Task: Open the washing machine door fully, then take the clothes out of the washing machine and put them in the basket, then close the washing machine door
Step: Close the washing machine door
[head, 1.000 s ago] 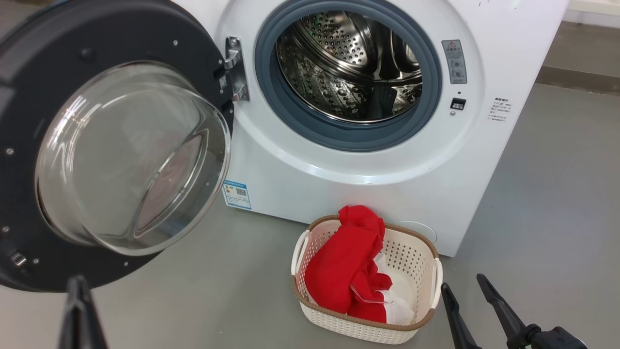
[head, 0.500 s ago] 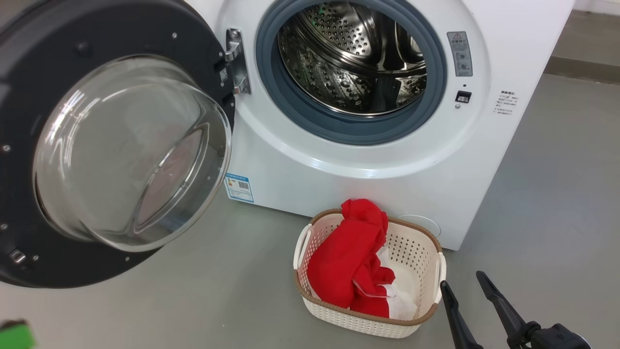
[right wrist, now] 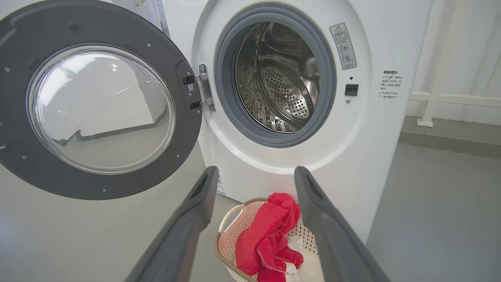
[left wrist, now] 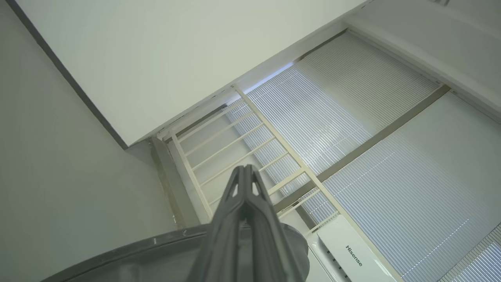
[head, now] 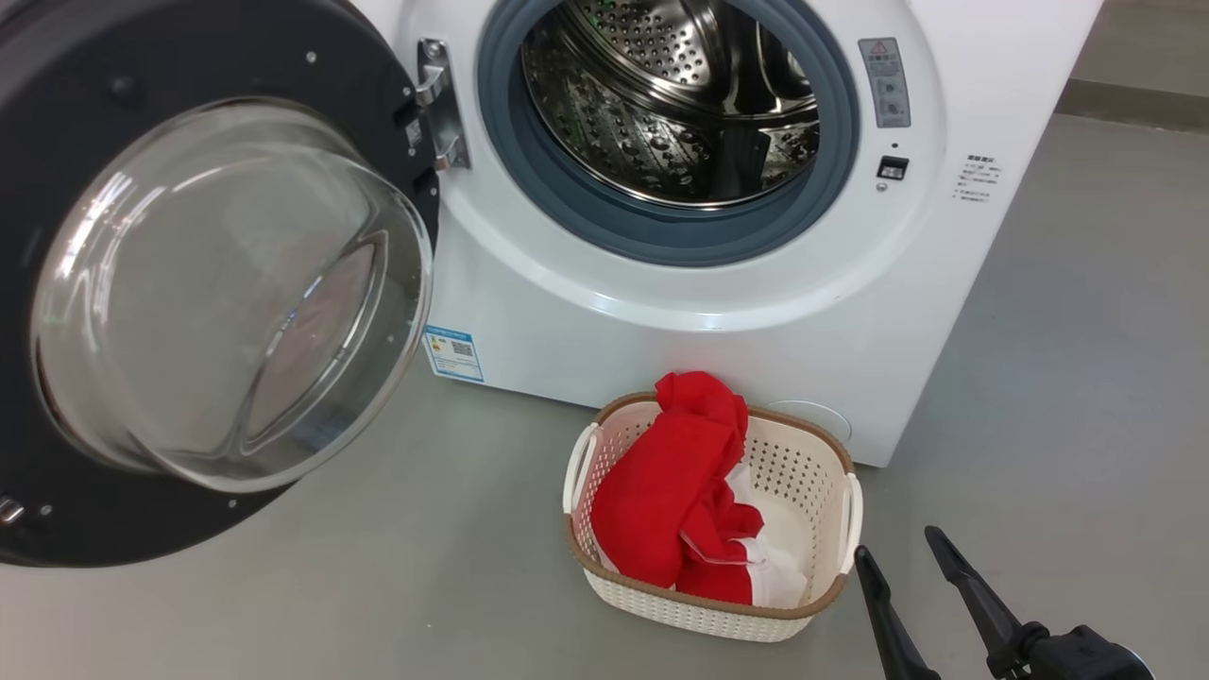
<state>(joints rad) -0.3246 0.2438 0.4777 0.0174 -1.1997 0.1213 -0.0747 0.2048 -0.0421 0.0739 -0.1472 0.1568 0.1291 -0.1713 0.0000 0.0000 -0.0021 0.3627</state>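
Your left gripper has its two dark fingers pressed flat together, gripping nothing. Far left, the washing machine door stands swung wide, a glossy black rim around a bulging clear glass bowl. To its right, the white washing machine shows a grey rubber ring and perforated steel drum. Near you on the floor, the cream basket holds the red clothes with white panels. Just right of it, your right gripper is spread wide, empty.

Smooth grey floor, dark baseboard strip, white slatted blinds, white railing, white Hisense unit
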